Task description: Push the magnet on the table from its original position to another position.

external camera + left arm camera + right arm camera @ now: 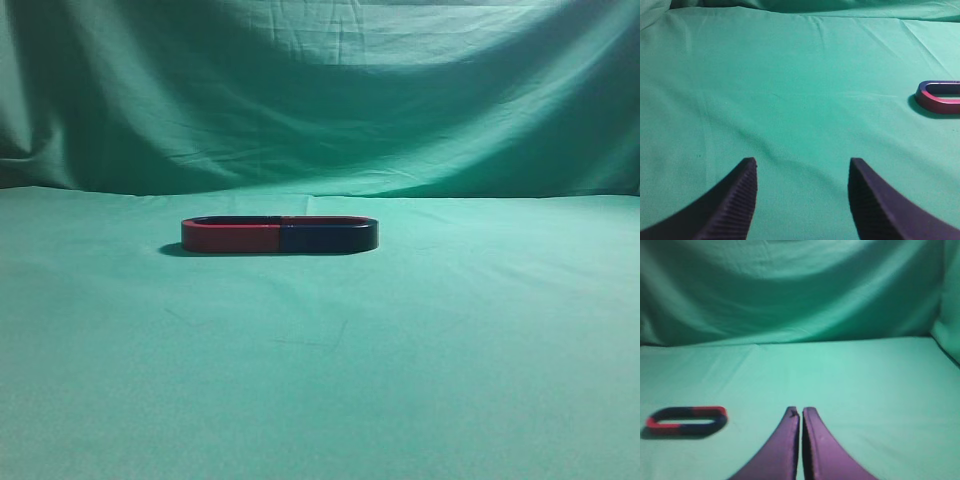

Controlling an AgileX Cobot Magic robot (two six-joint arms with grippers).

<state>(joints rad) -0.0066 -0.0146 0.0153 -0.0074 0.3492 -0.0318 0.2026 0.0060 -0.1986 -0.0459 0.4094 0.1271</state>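
Observation:
The magnet (328,237) lies flat on the table (420,380), showing a dark navy front and a thin red far arm. Its open ends meet a second U-shaped magnet (230,237) with a red front, so the two form one oval. In the right wrist view the magnet (699,428) lies to the left of my right gripper (797,411), which is shut and empty. In the left wrist view only the red-fronted magnet (938,102) shows at the right edge, far from my left gripper (801,162), which is open and empty. Neither gripper shows in the exterior view.
Green cloth covers the table and rises as a wrinkled backdrop (320,90) behind the magnets. The red-fronted magnet also shows in the right wrist view (656,425), joined to the task magnet.

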